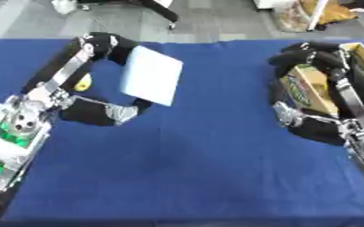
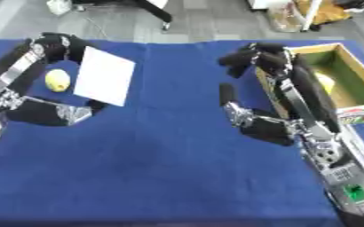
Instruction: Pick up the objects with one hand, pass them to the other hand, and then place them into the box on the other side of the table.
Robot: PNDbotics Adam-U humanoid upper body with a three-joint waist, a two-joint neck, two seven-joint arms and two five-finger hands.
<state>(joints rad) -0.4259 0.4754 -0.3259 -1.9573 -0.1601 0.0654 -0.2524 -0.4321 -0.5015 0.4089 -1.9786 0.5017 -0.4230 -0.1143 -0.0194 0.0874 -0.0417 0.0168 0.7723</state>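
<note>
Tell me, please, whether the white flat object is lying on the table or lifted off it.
Lifted. The white flat object is tilted, pinched between the fingers and thumb of the left robot hand, above the blue table.

Blue-clothed bench (image 1: pixel 193 177), grey floor (image 1: pixel 216 20) beyond the bench, black chair leg (image 1: pixel 160 11) on that floor

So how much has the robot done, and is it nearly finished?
Part done. Something yellow already lies inside the box on the right. The left hand is curled round a white flat object, lifted over the blue table. The right hand moves, open, beside the box. Still to do: pass the white object across, drop it in, then fetch the yellow fruit on the left.
</note>
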